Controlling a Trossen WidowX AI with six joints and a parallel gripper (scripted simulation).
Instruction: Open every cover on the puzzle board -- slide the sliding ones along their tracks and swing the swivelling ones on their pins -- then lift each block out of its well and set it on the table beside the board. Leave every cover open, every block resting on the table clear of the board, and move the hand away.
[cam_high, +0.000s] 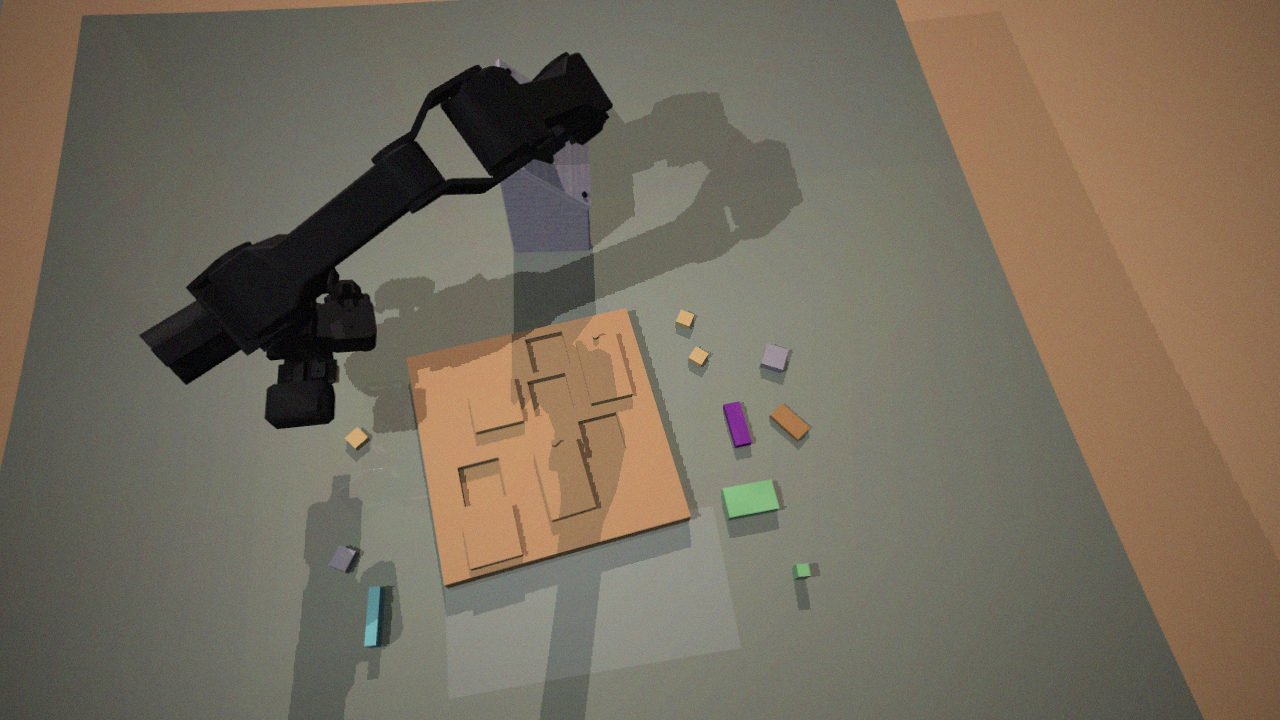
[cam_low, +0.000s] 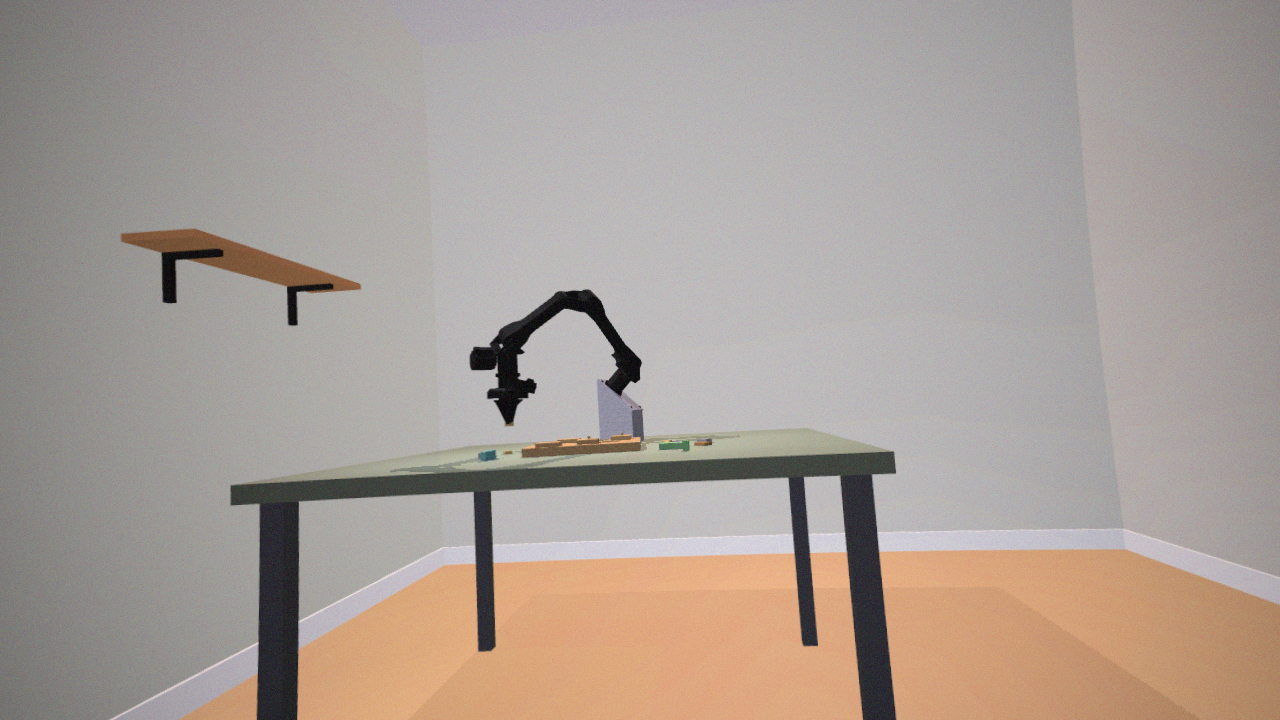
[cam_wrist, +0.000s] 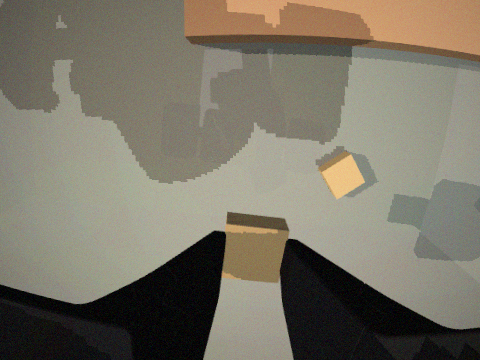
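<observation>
My gripper (cam_low: 508, 422) (cam_wrist: 256, 245) is shut on a tan block (cam_wrist: 251, 260), held above the table left of the board. The arm hides it in the top view. On the puzzle board (cam_high: 438, 438) (cam_low: 581, 451) (cam_wrist: 430, 25), several wells show open and empty, with flat covers such as the pinned one (cam_high: 568, 483) beside them. Left of the board lie a tan cube (cam_high: 357, 437) (cam_wrist: 345, 175), a grey cube (cam_high: 343, 558) and a teal block (cam_high: 373, 617). Right of it lie two tan cubes, one (cam_high: 684, 318) behind the other (cam_high: 698, 356), and a purple block (cam_high: 737, 424).
Further right lie a grey cube (cam_high: 775, 357), a brown block (cam_high: 789, 421), a large green block (cam_high: 750, 498) and a small green cube (cam_high: 802, 570). The arm's base (cam_high: 550, 219) (cam_low: 615, 416) stands behind the board. A wall shelf (cam_low: 241, 259) hangs far left in the exterior view.
</observation>
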